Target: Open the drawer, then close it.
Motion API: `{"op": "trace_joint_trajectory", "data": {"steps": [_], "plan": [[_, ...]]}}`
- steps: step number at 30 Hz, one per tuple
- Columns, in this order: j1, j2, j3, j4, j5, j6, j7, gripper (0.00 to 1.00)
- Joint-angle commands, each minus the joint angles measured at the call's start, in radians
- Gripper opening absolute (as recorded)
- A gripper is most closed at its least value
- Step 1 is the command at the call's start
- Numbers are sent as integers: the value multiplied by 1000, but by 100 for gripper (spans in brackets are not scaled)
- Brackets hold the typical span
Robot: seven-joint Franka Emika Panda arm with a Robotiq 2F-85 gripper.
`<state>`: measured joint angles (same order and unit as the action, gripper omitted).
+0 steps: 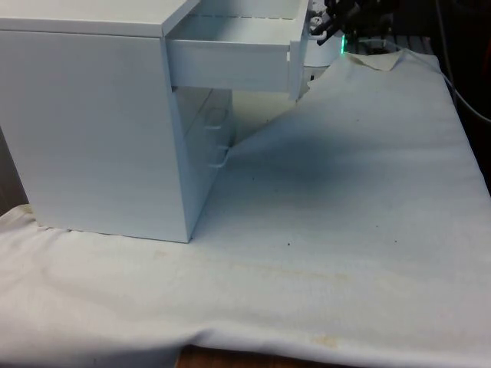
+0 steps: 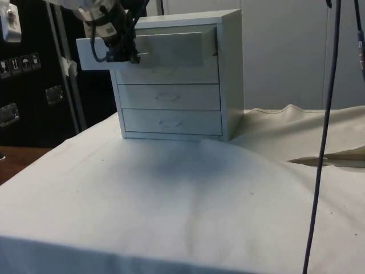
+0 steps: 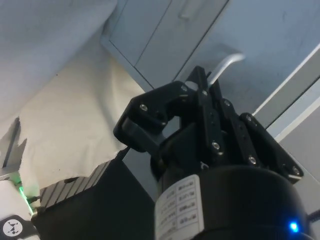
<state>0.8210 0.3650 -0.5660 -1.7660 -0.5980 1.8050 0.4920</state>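
1. Drawer (image 2: 145, 50), the top one of a white chest (image 1: 92, 123), is standing pulled well out, and the chest is sitting on the cloth-covered desk (image 1: 345, 199).
2. Three lower drawers (image 2: 168, 108) are sitting shut beneath it.
3. Black hand (image 2: 126, 52) is clamping its fingers (image 3: 210, 115) shut on the drawer's metal handle (image 3: 225, 65) at the drawer front.
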Motion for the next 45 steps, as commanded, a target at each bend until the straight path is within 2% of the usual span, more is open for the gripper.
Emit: {"op": "trace_joint_trajectory", "data": {"steps": [1,2,3,11,19,20,21,25,27,28,29,36,40,42,45], "plan": [[4,8,2,13,-3,-16,2,0],[0,2,2,3,0,-2,2,0],[4,11,4,16,-3,-19,3,0],[1,18,8,20,0,-15,4,0],[11,28,17,31,-4,-33,17,0],[4,21,18,22,-2,-18,16,0],[11,30,21,34,-6,-36,20,0],[14,44,37,52,-18,-57,36,0],[14,49,40,58,-20,-61,39,0],[7,52,39,58,-23,-53,39,0],[13,52,42,63,-22,-66,40,0],[6,55,40,62,-25,-58,39,0],[7,55,40,62,-24,-59,40,0],[6,55,40,62,-25,-59,40,4],[6,56,40,62,-25,-58,41,19]]}}
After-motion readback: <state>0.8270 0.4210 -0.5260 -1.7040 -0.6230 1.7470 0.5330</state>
